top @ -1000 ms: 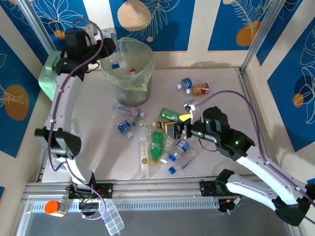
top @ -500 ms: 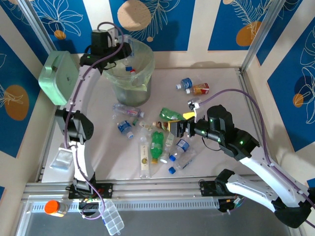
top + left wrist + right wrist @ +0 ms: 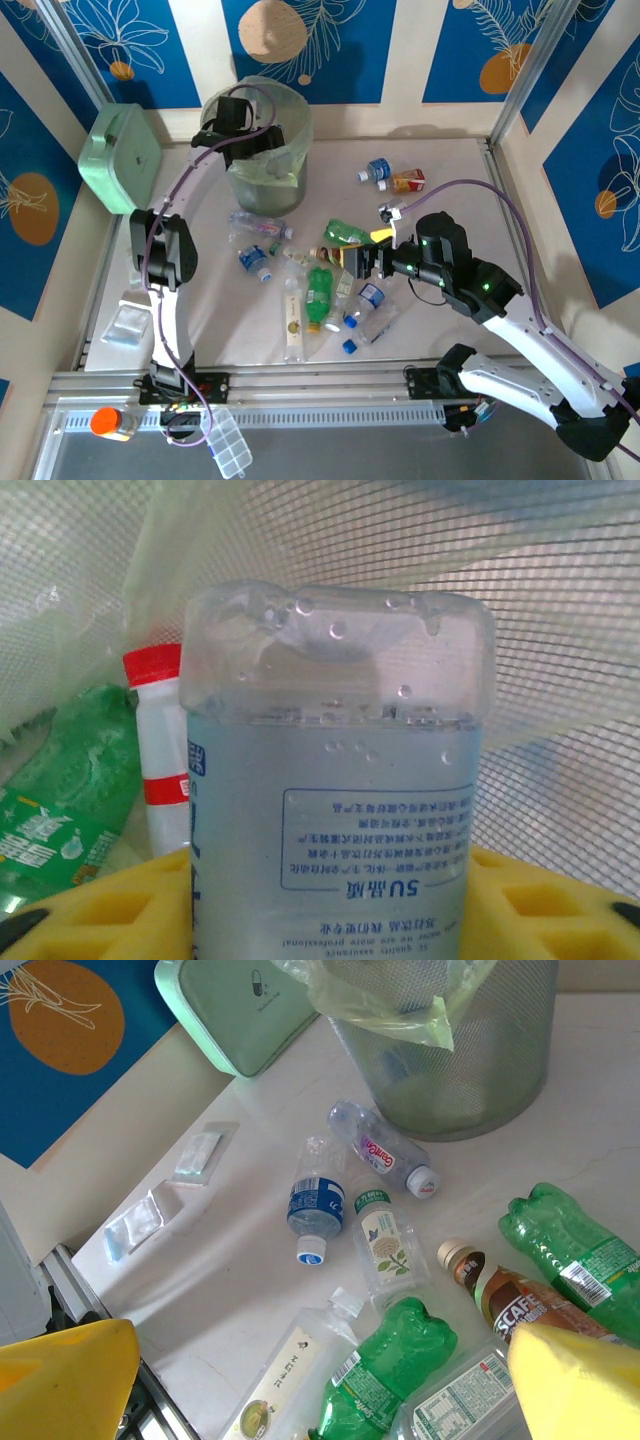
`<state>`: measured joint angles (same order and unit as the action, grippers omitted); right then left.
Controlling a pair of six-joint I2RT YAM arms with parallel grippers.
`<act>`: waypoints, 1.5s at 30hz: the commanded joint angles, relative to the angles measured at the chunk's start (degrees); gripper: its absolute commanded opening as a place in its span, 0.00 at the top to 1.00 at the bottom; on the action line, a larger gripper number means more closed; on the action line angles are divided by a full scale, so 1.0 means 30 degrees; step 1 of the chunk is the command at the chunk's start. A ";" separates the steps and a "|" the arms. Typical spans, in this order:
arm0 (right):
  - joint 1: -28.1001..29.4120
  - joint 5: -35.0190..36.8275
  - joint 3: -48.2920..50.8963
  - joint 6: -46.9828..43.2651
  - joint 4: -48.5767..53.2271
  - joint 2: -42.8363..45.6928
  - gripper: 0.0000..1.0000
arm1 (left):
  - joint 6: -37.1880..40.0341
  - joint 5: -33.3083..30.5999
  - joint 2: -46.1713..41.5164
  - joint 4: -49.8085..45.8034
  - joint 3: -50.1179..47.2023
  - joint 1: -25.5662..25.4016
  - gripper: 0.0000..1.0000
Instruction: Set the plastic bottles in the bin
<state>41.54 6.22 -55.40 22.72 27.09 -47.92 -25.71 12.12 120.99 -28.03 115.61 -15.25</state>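
Note:
My left gripper hangs over the mouth of the bin. Its yellow pads sit against both sides of a clear plastic bottle, base pointing away, inside the bin's pale-green liner. Below it lie a red-capped bottle and a green bottle. My right gripper hovers open above the pile of plastic bottles. Under it are a green bottle, a flower-label bottle, a blue-label bottle and a brown one.
A mint-green box stands left of the bin. Two more bottles lie at the back right of the table. Small plastic bags rest near the left edge. An orange-capped bottle and a clear organiser case sit below the front rail.
The left arm has swung right from beside the bin's left rim to over its mouth, carrying the clear bottle. The right gripper has barely shifted above the pile.

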 commanded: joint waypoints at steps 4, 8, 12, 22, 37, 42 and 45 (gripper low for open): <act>-0.0106 0.0006 -0.0651 -0.0040 0.0007 0.0040 0.05 | -0.0190 0.0033 -0.0762 0.0877 0.0077 -0.0117 0.27; -0.0106 0.0097 -0.0695 -0.0044 0.0153 0.0236 0.05 | 0.0032 -0.0085 -0.1124 0.0412 0.0712 -0.0107 0.18; -0.0077 0.0124 -0.0751 0.0030 0.0281 0.0469 0.05 | 0.0280 -0.0318 -0.1590 -0.0261 0.1446 -0.0075 0.16; -0.0018 0.0579 -0.1601 -0.0220 0.1397 0.0497 0.05 | 0.0792 -0.0345 -0.5223 -0.0933 0.1180 -0.0148 0.19; 0.0246 0.3167 -0.3060 0.3473 0.6257 -0.1628 0.18 | 0.0292 -0.0294 -1.5726 -0.0465 -0.9299 -0.2944 0.24; -0.0196 0.4817 -0.2989 0.8326 0.9219 -0.2619 0.27 | -0.0066 -0.0031 -1.8418 -0.0675 -1.3562 -0.3924 0.24; -0.0541 0.4769 -0.2221 1.2830 1.1114 -0.2805 0.30 | -0.0105 0.0249 -1.9677 -0.0480 -1.6083 -0.4143 0.23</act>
<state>40.71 17.89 -63.20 45.32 51.33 -56.21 -25.26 11.33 65.10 -29.61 71.79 -26.94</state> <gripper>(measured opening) 0.703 0.764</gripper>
